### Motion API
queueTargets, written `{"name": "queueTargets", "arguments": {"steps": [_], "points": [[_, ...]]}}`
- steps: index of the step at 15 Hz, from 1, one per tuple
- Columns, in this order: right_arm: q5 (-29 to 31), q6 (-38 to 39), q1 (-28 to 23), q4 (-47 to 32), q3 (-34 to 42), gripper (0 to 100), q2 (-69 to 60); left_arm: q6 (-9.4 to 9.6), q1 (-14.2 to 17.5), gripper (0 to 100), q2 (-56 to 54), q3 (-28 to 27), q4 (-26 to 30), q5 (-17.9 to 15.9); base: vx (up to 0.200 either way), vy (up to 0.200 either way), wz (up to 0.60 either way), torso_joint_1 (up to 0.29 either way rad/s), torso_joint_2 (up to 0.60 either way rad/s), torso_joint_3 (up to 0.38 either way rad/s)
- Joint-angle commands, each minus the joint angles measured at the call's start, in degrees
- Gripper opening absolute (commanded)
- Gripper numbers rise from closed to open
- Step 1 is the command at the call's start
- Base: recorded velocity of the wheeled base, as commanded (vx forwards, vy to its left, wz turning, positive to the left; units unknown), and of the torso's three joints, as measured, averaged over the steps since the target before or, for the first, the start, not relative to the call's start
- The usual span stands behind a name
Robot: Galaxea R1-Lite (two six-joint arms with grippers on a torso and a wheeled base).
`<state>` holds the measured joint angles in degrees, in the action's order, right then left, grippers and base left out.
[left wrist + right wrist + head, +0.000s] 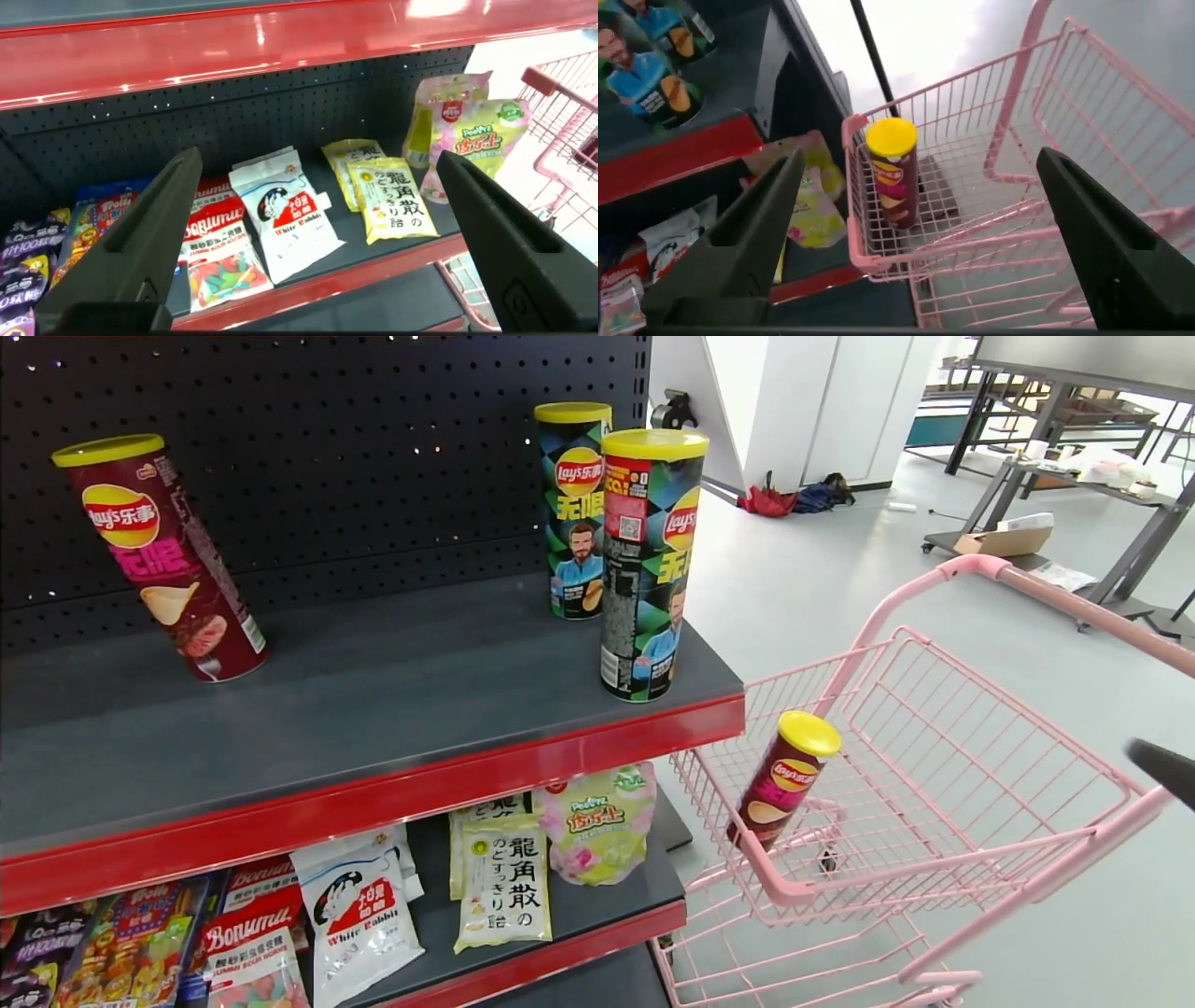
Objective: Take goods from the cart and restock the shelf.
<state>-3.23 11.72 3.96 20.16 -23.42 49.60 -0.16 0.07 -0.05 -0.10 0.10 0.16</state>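
- Low and right of centre in the head view, the red chip can [784, 779] stands in the pink cart [934, 747], in the corner closest to the shelf [373, 709].
- Its long axis runs roughly upright with the yellow lid on top, so from above you would meet the lid first.
- Your right pincer [920, 163] is spread wide and holds nothing. The can sits beyond it, framed between its fingers and well apart from them.
- Your left pincer [318, 157] is likewise spread and empty, facing the snack bags [280, 224] on the lower shelf.
- By my reading the right arm is nearer, so lead with it.
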Motion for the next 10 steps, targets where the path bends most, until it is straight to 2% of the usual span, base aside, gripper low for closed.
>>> {"name": "queueTargets", "arguments": {"steps": [1,2,4,10], "points": [[-2.0,2.6,6.8,28.5,3.0,100,42.9,-0.02,0.0,100,0.0,0.0,0.0,0.0,0.000,0.000,0.00,0.000,0.00,0.000],[-2.7,2.5,8.2,32.7,3.8,100,48.5,-0.02,0.0,100,0.0,0.0,0.0,0.0,0.000,0.000,0.00,0.000,0.00,0.000],[-2.7,2.5,9.3,36.2,2.6,100,54.2,0.07,0.0,100,0.0,0.0,0.0,0.0,0.000,0.000,0.00,0.000,0.00,0.000],[-2.9,2.4,10.0,37.0,-1.0,100,61.1,0.16,0.0,100,0.0,0.0,0.0,0.0,0.000,0.000,0.00,0.000,0.00,0.000]]}}
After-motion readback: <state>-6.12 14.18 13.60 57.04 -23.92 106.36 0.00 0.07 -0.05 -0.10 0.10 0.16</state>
